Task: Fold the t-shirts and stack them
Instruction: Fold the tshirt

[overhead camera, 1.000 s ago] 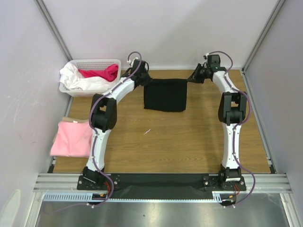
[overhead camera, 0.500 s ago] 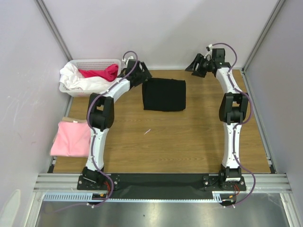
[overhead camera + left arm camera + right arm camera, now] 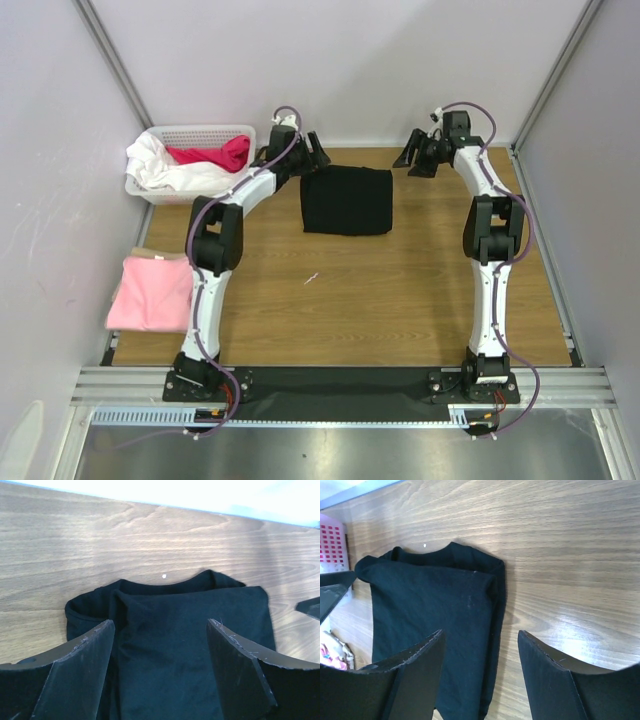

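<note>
The black t-shirt [image 3: 347, 200] lies folded into a flat rectangle at the back of the wooden table [image 3: 380, 290]. My left gripper [image 3: 312, 152] hangs open just above its back left corner, holding nothing. My right gripper [image 3: 412, 155] hovers open just beyond its back right corner, also empty. In the left wrist view the black t-shirt [image 3: 190, 630] fills the space under the open left gripper [image 3: 160, 625], collar edge toward the wall. The right wrist view shows the shirt's right edge [image 3: 430, 600] below the open right gripper [image 3: 480, 632]. The pink t-shirt [image 3: 150, 293] lies folded at the table's left edge.
A white basket [image 3: 200, 131] with white and magenta cloth in it stands at the back left corner, close to my left arm. Grey walls close in the back and both sides. A tiny white speck [image 3: 312, 277] lies mid-table.
Both grippers have opened and let go of the black t-shirt's back edge. The shirt has settled flat. Both grippers have drawn back slightly toward the wall.
</note>
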Controlling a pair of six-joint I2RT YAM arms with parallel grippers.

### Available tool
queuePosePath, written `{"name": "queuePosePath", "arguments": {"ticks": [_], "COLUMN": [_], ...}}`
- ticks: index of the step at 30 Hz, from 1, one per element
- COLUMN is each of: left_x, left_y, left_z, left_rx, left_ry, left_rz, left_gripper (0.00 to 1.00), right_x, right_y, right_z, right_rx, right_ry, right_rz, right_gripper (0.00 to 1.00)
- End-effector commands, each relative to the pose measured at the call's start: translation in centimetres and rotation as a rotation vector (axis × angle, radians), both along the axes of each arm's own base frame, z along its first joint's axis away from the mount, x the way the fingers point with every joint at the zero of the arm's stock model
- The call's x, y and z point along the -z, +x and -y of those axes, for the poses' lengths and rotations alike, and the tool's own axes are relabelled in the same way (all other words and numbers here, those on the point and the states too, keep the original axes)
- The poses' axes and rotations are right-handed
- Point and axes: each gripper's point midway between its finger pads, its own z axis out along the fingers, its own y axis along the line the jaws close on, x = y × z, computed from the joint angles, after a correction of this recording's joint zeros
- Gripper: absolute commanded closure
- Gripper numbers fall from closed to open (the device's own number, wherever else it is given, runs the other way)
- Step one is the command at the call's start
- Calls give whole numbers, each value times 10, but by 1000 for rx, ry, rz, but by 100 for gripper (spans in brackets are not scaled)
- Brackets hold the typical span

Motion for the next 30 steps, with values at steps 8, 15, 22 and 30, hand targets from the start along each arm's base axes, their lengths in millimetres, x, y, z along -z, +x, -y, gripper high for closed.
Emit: {"name": "queuePosePath", "arguments": {"ticks": [8, 15, 22, 30], "left_x": [7, 5, -7, -25], "left_y": [18, 24, 27, 24], "left_z": [7, 11, 13, 9], "left_rx": [33, 35, 28, 14], "left_ry": [9, -16, -47, -51], "left_rz": [54, 84, 112, 139], "left_gripper": [34, 55, 98, 100], "right_x": [1, 16, 24, 16], "right_y": [20, 30, 27, 27], "right_z": [-13, -34, -44, -60], "right_rx": [6, -10, -20, -48], "right_ry": [8, 53, 50, 97], "right_rz": [77, 83, 73, 91], "right_gripper": [35, 38, 40, 82]}}
